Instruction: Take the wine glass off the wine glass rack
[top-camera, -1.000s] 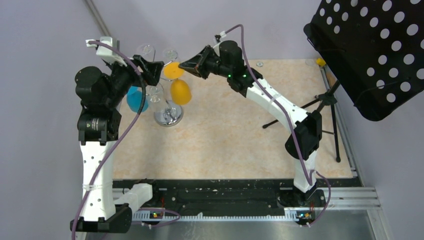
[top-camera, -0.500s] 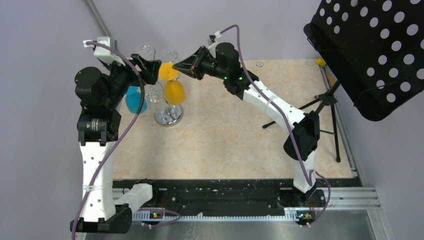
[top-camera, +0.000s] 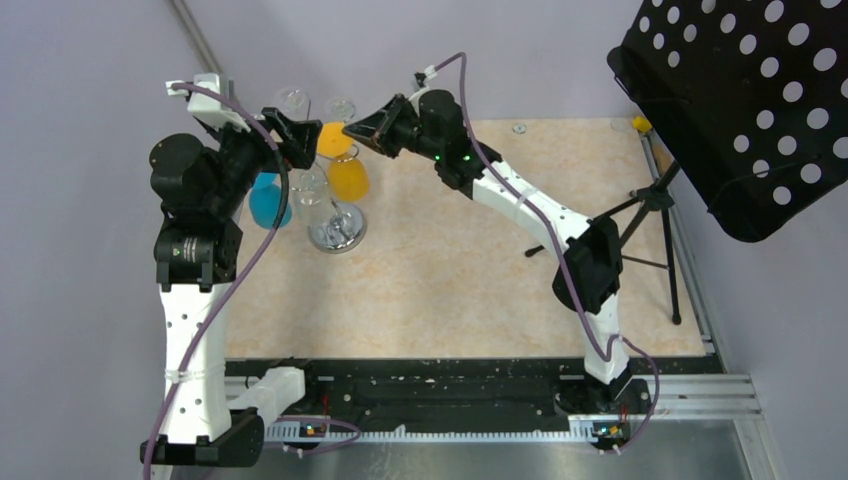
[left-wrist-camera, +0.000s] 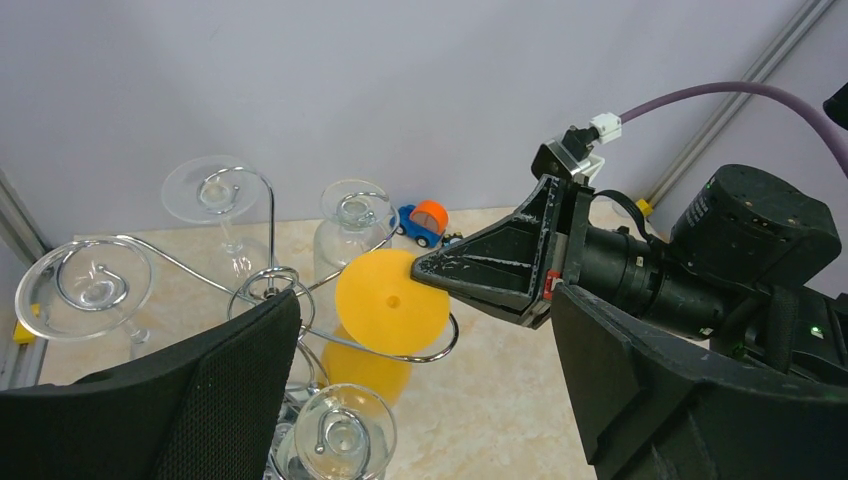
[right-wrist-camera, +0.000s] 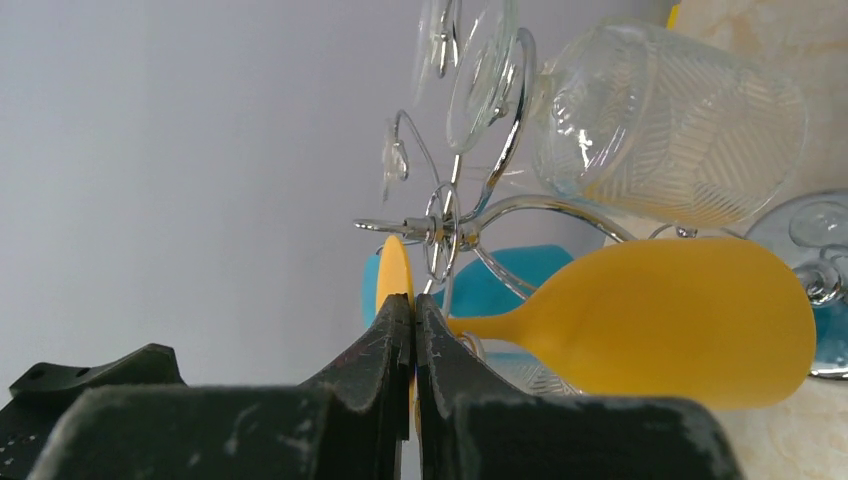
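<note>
The chrome wine glass rack (top-camera: 337, 232) stands at the table's back left, with curled hook arms (left-wrist-camera: 440, 345) on top. A yellow wine glass (top-camera: 348, 180) hangs upside down from one hook; its round foot (left-wrist-camera: 390, 300) rests on the wire loop. My right gripper (top-camera: 352, 130) is shut on the edge of that foot (right-wrist-camera: 393, 270), and its bowl (right-wrist-camera: 650, 320) hangs below. My left gripper (top-camera: 300, 135) is open and empty just left of the rack top, its fingers (left-wrist-camera: 200, 400) wide apart on either side of the hooks.
A blue glass (top-camera: 268, 200) and several clear glasses (left-wrist-camera: 210, 190) hang on the other hooks. A small toy car (left-wrist-camera: 425, 222) lies by the back wall. A black perforated music stand (top-camera: 740, 110) on a tripod stands at the right.
My right gripper has moved a little to the left with the yellow glass's foot in it; the bowl swung left with it. The left arm has barely moved.
</note>
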